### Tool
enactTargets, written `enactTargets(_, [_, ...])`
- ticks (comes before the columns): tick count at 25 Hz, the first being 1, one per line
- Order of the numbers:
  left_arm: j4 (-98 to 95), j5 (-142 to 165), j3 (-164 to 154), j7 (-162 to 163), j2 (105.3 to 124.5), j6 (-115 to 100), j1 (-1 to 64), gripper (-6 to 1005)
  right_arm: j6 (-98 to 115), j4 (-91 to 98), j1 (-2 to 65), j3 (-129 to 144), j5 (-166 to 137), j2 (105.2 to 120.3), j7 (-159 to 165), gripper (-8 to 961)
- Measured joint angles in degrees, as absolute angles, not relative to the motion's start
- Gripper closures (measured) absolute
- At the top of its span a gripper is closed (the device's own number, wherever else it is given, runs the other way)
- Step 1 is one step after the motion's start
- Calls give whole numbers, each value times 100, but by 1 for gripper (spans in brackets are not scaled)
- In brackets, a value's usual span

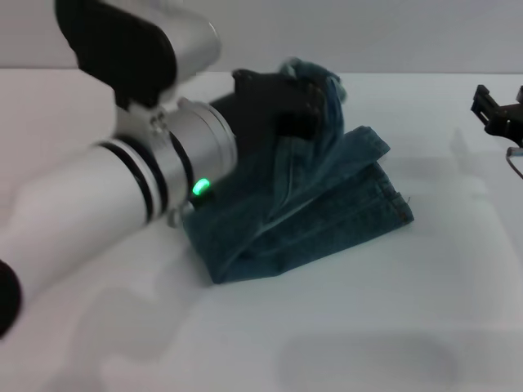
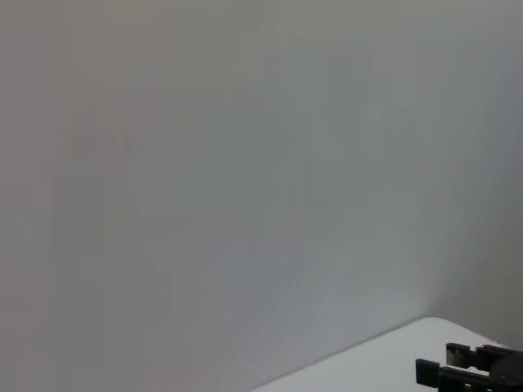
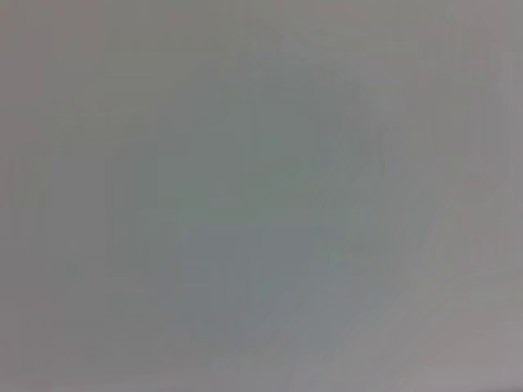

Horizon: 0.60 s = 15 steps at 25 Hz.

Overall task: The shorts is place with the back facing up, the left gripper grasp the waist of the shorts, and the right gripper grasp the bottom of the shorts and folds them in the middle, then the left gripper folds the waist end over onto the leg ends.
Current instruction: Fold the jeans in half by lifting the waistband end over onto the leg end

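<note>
White table (image 1: 343, 343), folded denim at its middle, and we read no brand or writing anywhere.
We see the left gripper (image 1: 306, 102) clamped on the waist of the shorts (image 1: 315, 75), lifting it above the shorts (image 1: 327, 204); the right gripper (image 1: 498, 110) sits at the far right, well apart, fingers part open.
</note>
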<state>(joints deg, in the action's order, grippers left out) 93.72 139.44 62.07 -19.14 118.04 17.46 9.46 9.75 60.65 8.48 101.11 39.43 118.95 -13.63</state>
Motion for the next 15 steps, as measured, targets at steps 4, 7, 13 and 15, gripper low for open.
enactTargets(4, [8870, 13831, 5631, -1912, 11804, 720, 992, 971, 956, 6068, 835, 10062, 3941, 11885, -1363, 329])
enactTargets(7, [8339, 13869, 5111, -1948, 11807, -373, 1129, 970, 943, 6071, 835, 10059, 3937, 11879, -1362, 328])
enactTargets(13, [7447, 13872, 4628, -1734, 11841, -1712, 1618, 968, 893, 6081, 820, 10053, 3937, 11877, -1363, 327])
enactTargets(15, [7137, 13882, 4553, -1436, 11835, -1908, 1813, 967, 889, 6082, 787, 10050, 3907, 11876, -1362, 327])
